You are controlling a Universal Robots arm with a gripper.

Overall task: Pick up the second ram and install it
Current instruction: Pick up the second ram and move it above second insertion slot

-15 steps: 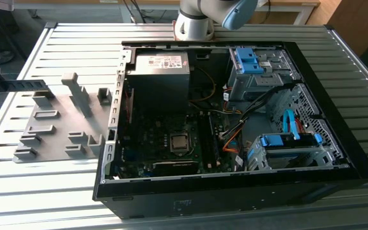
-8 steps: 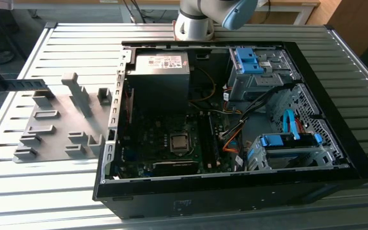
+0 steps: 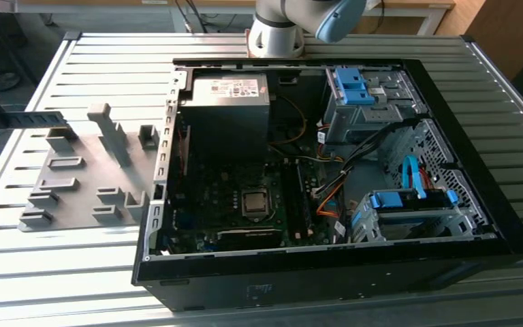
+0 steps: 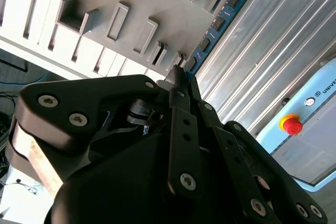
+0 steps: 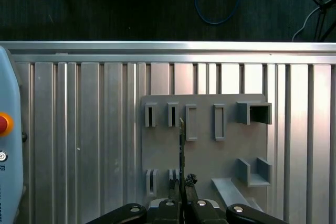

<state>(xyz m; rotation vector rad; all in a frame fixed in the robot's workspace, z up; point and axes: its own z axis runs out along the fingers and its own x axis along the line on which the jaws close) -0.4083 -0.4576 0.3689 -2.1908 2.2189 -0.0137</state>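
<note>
Ram stick (image 3: pixel 35 120) clamped in the pincer (image 5: pixel 181 195) over the grey holder plate (image 3: pixel 84 187)

In the exterior view the pincer is mostly cut off at that view's left edge, hiding the stick's held end; the stick juts out level towards the open computer case (image 3: pixel 334 272), above the plate on the slatted surface (image 3: pixel 479 61). In the first wrist view the pincer is closed on the stick, which shows edge-on with its chips out of sight. In the second wrist view the pincer's black body covers the stick's near end, and blue board with black chips shows beyond it
</note>
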